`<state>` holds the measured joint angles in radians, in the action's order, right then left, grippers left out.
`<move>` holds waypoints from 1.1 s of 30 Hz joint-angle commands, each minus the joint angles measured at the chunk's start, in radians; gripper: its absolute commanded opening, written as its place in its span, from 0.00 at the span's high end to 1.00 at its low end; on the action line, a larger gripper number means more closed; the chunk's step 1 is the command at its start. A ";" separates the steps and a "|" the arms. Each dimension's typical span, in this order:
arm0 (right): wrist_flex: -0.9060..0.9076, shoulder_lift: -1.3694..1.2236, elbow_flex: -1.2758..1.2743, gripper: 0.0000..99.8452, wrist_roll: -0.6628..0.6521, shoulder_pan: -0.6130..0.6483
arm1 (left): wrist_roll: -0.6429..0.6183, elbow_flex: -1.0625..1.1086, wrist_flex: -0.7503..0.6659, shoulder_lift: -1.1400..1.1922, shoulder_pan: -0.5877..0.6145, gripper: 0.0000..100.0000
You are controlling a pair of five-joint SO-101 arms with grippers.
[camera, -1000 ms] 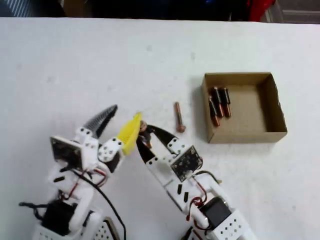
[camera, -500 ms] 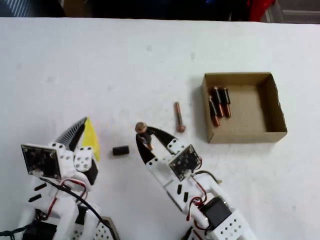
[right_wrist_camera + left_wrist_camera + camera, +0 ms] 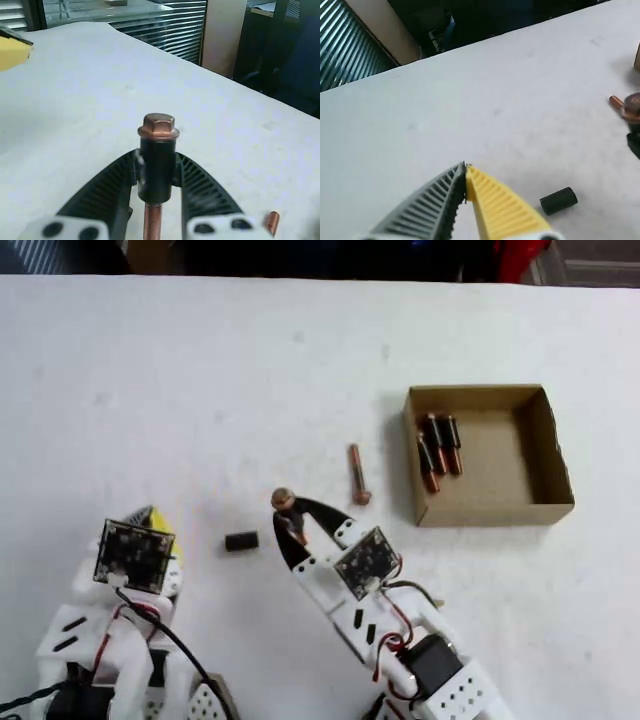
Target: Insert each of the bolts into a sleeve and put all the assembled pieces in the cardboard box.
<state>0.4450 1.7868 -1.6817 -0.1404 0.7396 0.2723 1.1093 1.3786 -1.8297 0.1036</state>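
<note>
**A:** Right tool [image 3: 156,159] is clamped on a short black cylindrical sleeve [image 3: 157,167] with a copper hex-head bolt [image 3: 158,126] pushed through, standing upright. Left tool [image 3: 465,169] is pinched shut, empty.

**B:** Probably light, stiff and a bit slick, so I'd squeeze the sleeve's middle. Spare black sleeve [image 3: 241,541] lies at that tool's 9 o'clock, loose copper bolt [image 3: 356,475] at 1, open brown cardboard box [image 3: 480,393] at 2, on the white counter [image 3: 200,370].

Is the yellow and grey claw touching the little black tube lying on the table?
Apart. The left wrist view shows bare white table between the left gripper, its tips closed, and the loose black sleeve.
</note>
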 commanded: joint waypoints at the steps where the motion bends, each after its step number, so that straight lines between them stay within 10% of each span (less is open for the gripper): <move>1: 0.001 0.013 -0.008 0.98 0.000 -0.008 | 0.026 -0.017 0.014 0.008 0.042 0.98; 33: 0.074 0.013 -0.006 0.98 -0.002 -0.010 | -0.150 0.448 -0.158 0.013 -0.024 0.98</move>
<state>0.5171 1.7868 -1.6817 -0.1404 0.7396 0.1649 1.5359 1.2697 -1.8220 0.1312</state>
